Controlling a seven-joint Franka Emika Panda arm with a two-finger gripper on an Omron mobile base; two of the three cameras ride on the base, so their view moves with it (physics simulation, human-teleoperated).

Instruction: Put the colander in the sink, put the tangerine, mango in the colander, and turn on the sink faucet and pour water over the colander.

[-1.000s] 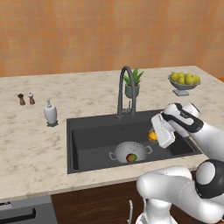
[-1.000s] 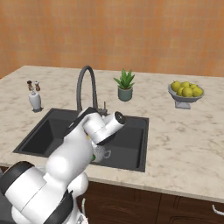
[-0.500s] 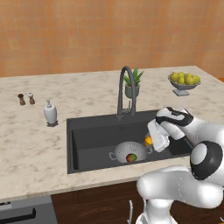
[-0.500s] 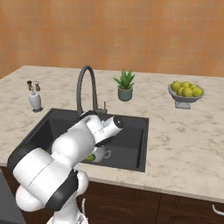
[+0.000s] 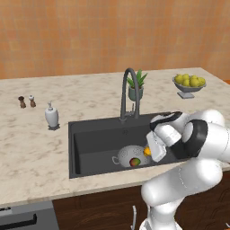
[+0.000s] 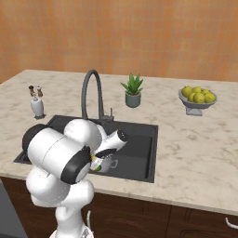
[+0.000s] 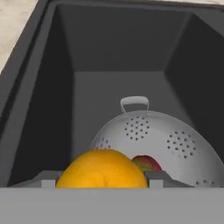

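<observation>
The light-grey colander [image 5: 127, 157] sits on the floor of the dark sink [image 5: 90, 143]. The red-green mango [image 5: 134, 162] lies inside it. My gripper [image 5: 150, 152] hangs low in the sink at the colander's right rim, shut on the orange tangerine [image 5: 146, 151]. In the hand view the tangerine [image 7: 101, 169] sits between my fingertips [image 7: 47, 178], just short of the colander [image 7: 175, 140], with the mango [image 7: 147, 162] behind it. The gooseneck faucet [image 5: 128, 90] stands at the sink's back edge; no water runs. In the right base view my arm hides most of the colander [image 6: 110, 163].
A footed dish of yellow-green fruits [image 5: 189, 82] stands at the back right. A potted plant [image 5: 136, 86] is behind the faucet. A soap dispenser [image 5: 51, 116] and two small shakers [image 5: 27, 101] stand left of the sink.
My gripper has carried the tangerine left and down into the sink, close to the colander's rim. The colander and mango have stayed put.
</observation>
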